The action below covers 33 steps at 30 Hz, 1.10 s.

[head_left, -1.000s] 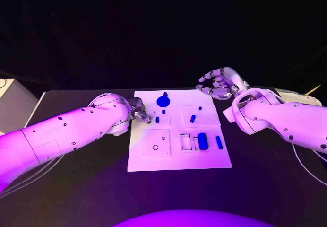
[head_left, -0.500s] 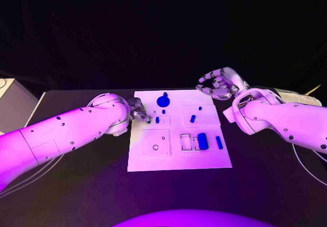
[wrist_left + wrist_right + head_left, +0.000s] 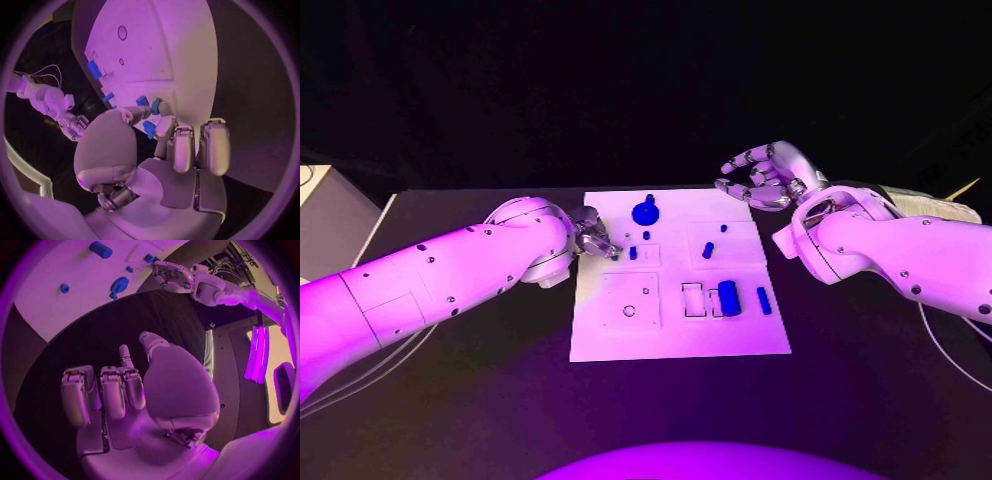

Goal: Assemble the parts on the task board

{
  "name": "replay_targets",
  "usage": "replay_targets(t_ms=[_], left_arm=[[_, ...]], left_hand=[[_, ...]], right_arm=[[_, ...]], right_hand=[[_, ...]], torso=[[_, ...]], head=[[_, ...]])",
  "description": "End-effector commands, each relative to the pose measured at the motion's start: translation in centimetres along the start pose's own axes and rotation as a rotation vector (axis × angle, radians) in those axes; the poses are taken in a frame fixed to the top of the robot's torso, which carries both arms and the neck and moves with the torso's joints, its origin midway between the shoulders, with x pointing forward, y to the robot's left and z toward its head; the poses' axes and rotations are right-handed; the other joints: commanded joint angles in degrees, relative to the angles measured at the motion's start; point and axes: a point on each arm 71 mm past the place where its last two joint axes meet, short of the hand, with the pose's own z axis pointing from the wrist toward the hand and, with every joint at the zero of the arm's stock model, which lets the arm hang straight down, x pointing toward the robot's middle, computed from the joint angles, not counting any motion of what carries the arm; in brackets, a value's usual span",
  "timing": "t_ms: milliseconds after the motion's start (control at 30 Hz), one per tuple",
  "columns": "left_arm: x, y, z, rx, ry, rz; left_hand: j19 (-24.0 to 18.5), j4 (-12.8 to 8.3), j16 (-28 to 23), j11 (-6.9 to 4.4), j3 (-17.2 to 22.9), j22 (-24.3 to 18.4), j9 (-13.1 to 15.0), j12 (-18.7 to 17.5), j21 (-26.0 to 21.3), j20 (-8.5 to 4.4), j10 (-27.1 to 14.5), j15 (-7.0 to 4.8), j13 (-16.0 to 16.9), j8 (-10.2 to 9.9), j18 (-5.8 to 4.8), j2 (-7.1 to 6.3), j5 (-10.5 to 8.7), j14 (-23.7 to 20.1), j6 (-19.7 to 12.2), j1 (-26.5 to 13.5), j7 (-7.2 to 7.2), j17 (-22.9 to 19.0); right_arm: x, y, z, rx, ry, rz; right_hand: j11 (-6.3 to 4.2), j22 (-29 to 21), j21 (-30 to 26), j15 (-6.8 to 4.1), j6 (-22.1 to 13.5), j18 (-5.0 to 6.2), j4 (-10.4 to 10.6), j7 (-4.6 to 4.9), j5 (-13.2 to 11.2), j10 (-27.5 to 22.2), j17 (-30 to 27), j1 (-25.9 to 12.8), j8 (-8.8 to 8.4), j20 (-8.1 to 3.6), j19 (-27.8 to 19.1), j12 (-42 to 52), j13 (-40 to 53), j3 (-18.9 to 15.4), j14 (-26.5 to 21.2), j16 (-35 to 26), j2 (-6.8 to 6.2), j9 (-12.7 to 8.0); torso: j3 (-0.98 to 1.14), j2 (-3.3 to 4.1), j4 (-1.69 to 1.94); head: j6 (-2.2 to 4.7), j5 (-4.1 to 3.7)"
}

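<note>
The white task board lies in the middle of the table. On it are a round blue part, a blue cylinder, a blue strip and a few small blue pegs. My left hand sits at the board's left edge. Its thumb and a finger are nearly shut just above a small blue peg, which stands on the board. My right hand hovers off the board's far right corner with its fingers curled in on nothing.
A pale box stands at the table's left edge. Papers lie at the far right behind my right arm. Black tabletop surrounds the board. The board has a round hole and rectangular recesses in its near half.
</note>
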Motion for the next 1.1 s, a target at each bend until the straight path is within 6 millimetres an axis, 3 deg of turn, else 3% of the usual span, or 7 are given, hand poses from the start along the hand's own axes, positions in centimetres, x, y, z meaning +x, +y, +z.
replay_targets(t_ms=[33,267,1100], left_arm=[[0.03,-0.05,-0.05,0.001,0.006,-0.026],[-0.13,0.19,-0.16,-0.004,-0.002,-0.036],[-0.62,0.22,-0.27,0.010,-0.014,-0.094]], left_hand=[[-0.2,0.1,0.2,0.06,-0.5,2.2,-0.1,-0.3,-0.3,0.07,-0.3,0.22,0.0,-0.2,-0.90,0.01,0.21,6.1,0.3,-0.9,0.10,15.1],[-0.2,0.1,0.2,0.07,-0.7,2.3,-0.3,-0.3,-0.2,0.09,-0.2,0.24,0.0,-0.4,-0.91,0.89,0.32,6.1,0.5,-2.3,0.10,15.1],[-0.7,0.0,0.2,0.18,-1.2,1.3,-0.3,-1.0,-0.8,0.10,-0.9,0.31,-1.0,-0.6,-0.68,0.74,0.30,6.1,0.2,-3.0,0.25,15.1]], right_arm=[[0.08,0.11,-0.03,-0.015,0.008,-0.007],[0.09,0.17,-0.04,-0.023,0.008,-0.016],[0.09,0.19,-0.08,-0.027,0.008,-0.019]], right_hand=[[-0.03,14.2,-0.3,-0.06,-0.3,-0.48,0.2,0.02,0.3,6.0,13.7,-0.5,0.22,-0.03,5.5,0.1,15.1,0.2,5.7,-0.2,0.06,0.0],[-0.03,14.2,-0.3,-0.06,-0.3,-0.48,0.1,0.01,0.4,6.0,13.7,-0.5,0.23,-0.03,5.5,0.1,15.1,0.2,5.7,-0.2,0.03,0.0],[-0.03,14.2,-0.3,-0.06,-0.3,-0.48,0.1,0.01,0.4,6.0,13.7,-0.5,0.23,-0.03,5.5,0.1,15.1,0.2,5.7,-0.2,0.03,0.0]], torso=[[0.01,-0.01,0.01],[0.01,-0.04,0.03],[0.02,0.04,-0.14]], head=[[-0.03,0.03],[0.02,0.14],[0.39,0.34]])
